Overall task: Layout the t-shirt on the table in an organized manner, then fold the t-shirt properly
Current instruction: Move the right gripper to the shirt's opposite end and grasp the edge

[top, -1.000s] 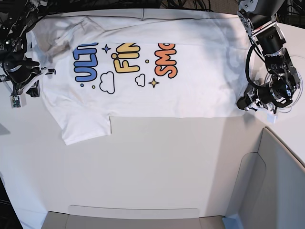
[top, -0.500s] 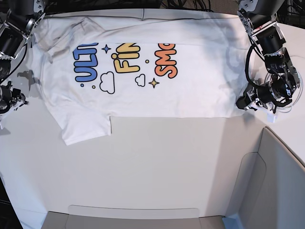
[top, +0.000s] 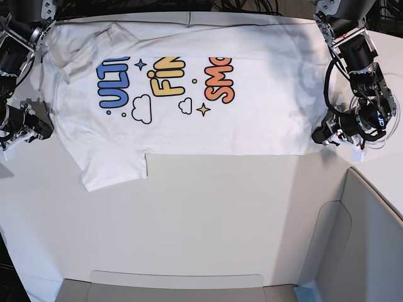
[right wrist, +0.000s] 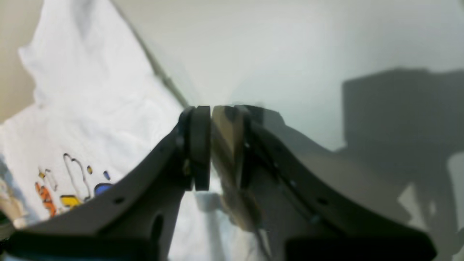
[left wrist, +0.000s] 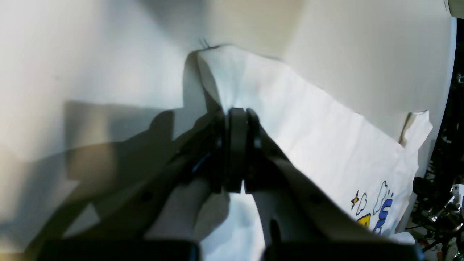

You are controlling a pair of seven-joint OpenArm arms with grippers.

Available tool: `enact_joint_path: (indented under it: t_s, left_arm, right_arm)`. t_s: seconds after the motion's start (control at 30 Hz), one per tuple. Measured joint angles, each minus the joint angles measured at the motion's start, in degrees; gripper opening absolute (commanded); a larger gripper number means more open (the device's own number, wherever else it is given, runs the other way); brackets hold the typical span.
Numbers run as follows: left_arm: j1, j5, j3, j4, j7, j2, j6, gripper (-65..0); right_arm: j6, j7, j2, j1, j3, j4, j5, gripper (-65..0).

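The white t-shirt [top: 208,94] lies spread print-up across the far side of the table [top: 208,214], one sleeve pointing toward the near left. My left gripper [top: 317,136] is at the shirt's right hem corner. In the left wrist view its jaws [left wrist: 235,119] are shut on the t-shirt [left wrist: 326,137] fabric there. My right gripper [top: 43,124] hovers just off the shirt's left edge. In the right wrist view the right gripper [right wrist: 217,112] shows a small gap with nothing in it, and the t-shirt [right wrist: 83,108] lies to its left.
A grey angular bin [top: 371,239] fills the near right corner, and a flat grey panel [top: 176,286] runs along the near edge. A coiled white cable [top: 380,142] lies by the left arm. Dark cables and the arm bases crowd the far corners.
My right gripper moved in close to the shirt's left edge. The left arm and the shirt have stayed put.
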Motion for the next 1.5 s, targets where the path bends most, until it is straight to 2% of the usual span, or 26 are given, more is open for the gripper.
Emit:
enact_joint_path:
  t_s: [0.07,0.27,0.37,0.53,0.7,0.77,0.87,1.17,1.33,1.5]
  left_arm:
    - [-0.02,0.0,0.0,0.0,0.24,0.0,0.0,-65.0]
    - [-0.02,0.0,0.0,0.0,0.11,0.0,0.0,-65.0]
    - [-0.02,0.02,0.0,0.0,0.07,0.0,0.0,-65.0]
    - [-0.02,0.02,0.0,0.0,0.11,0.0,0.0,-65.0]
    - [-0.02,0.0,0.0,0.0,0.26,0.0,0.0,-65.0]
    - [-0.02,0.0,0.0,0.0,0.24,0.0,0.0,-65.0]
    - [-0.02,0.0,0.0,0.0,0.31,0.0,0.0,-65.0]
    - [0.0,0.0,0.0,0.17,0.31,0.0,0.02,-65.0]
    - [0.85,2.32,0.0,5.6,1.05,0.35,0.44,-65.0]
    - [2.71,1.95,0.0,13.2,1.64,0.2,0.26,-65.0]
  right_arm:
    - [0.02,-1.51,-0.09,-0.04,0.0,-0.07,2.08,-52.4]
    - [0.0,-1.92,-0.85,-0.15,0.0,0.0,2.49,-52.4]
    - [-0.02,-1.73,-1.11,0.17,-2.93,0.09,3.52,-52.4]
    - [0.09,2.82,-1.64,0.74,-9.55,0.35,4.04,-52.5]
    - [0.09,3.61,-2.1,0.79,-10.58,0.33,5.01,-52.8]
    - [0.11,3.65,-2.27,0.79,-10.58,0.42,4.98,-55.7]
    - [0.11,3.65,-2.43,0.76,-10.58,0.44,4.48,-64.9]
    - [0.09,4.02,-2.4,0.48,-12.63,0.9,5.05,-65.0]
    - [0.11,2.84,-2.43,-2.03,-13.16,7.89,3.02,-65.0]
    - [0.04,1.44,-2.45,-5.92,-13.49,15.82,0.74,-65.0]
